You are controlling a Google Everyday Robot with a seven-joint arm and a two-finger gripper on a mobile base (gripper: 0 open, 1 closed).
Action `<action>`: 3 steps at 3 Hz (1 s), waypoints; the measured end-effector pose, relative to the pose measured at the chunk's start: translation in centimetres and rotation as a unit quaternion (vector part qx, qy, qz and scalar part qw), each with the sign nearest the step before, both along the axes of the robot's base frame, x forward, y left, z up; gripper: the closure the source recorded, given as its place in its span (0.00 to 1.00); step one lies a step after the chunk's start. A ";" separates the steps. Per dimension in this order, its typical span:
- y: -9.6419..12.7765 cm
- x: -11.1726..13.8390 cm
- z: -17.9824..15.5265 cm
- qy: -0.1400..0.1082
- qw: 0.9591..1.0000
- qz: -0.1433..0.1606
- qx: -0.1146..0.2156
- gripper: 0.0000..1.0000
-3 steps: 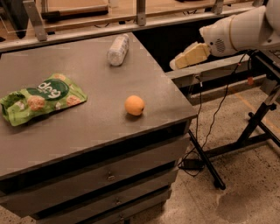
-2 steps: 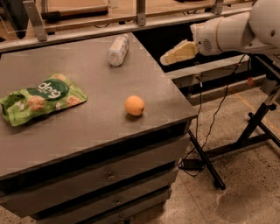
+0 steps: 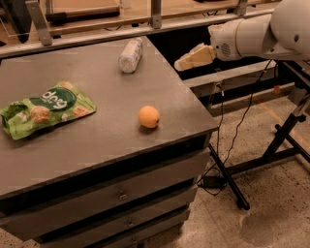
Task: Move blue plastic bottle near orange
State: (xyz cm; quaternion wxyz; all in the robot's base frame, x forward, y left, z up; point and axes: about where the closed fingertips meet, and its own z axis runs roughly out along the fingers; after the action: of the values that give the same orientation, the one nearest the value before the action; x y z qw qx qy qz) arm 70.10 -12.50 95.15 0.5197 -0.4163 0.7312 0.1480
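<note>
The blue plastic bottle (image 3: 131, 54), clear with a pale label, lies on its side at the far right part of the grey table (image 3: 97, 135). The orange (image 3: 148, 116) sits near the table's right front corner. My gripper (image 3: 186, 61) hangs in the air just off the table's right edge, to the right of the bottle and a little lower in the picture, with nothing in it. The white arm reaches in from the upper right.
A green snack bag (image 3: 46, 108) lies at the table's left. A wooden rail with metal posts (image 3: 155, 14) runs behind the table. A black stand (image 3: 286, 135) and cables stand on the floor to the right.
The gripper has moved left and slightly up, closer to the table's right edge and the bottle. Bottle, orange and bag have not moved.
</note>
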 end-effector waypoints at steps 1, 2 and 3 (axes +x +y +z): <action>2.4 1.9 -0.6 -0.020 1.000 -0.001 0.013 0.00; 5.1 4.6 -1.2 -0.037 0.998 0.001 0.046 0.00; 8.8 7.5 -2.5 -0.037 0.996 0.008 0.079 0.00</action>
State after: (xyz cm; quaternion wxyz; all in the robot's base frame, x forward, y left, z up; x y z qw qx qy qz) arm 77.61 -3.72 92.64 0.5764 -0.3849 0.6943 0.1938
